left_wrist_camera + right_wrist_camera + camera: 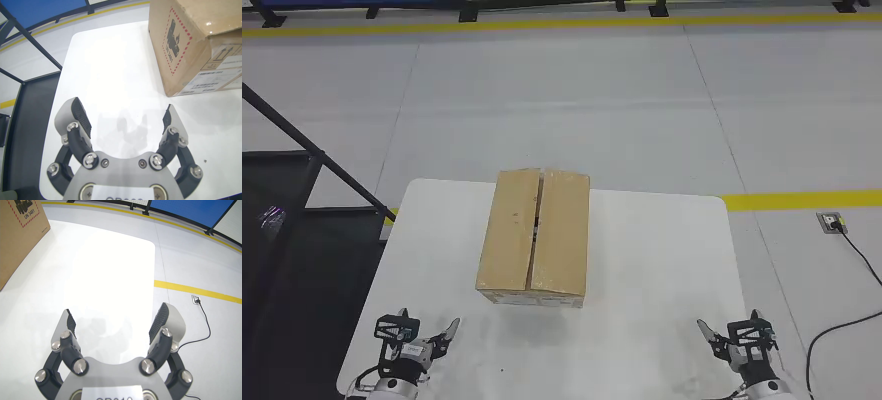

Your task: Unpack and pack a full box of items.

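Note:
A brown cardboard box [535, 236] stands in the middle of the white table [662, 280], its two top flaps folded down with a narrow seam between them. One side of the box [189, 47] carries a red dashed label and the adjoining side white shipping labels; its corner [20, 239] also appears in the right wrist view. My left gripper [420, 333] hovers at the table's near left corner, open and holding nothing [122, 111]. My right gripper [736, 332] is at the near right corner, open and holding nothing [115, 315].
A black frame and dark cloth [292, 250] stand off the table's left side. A floor socket with a black cable [834, 223] lies to the right. Yellow floor lines [802, 200] run past the table.

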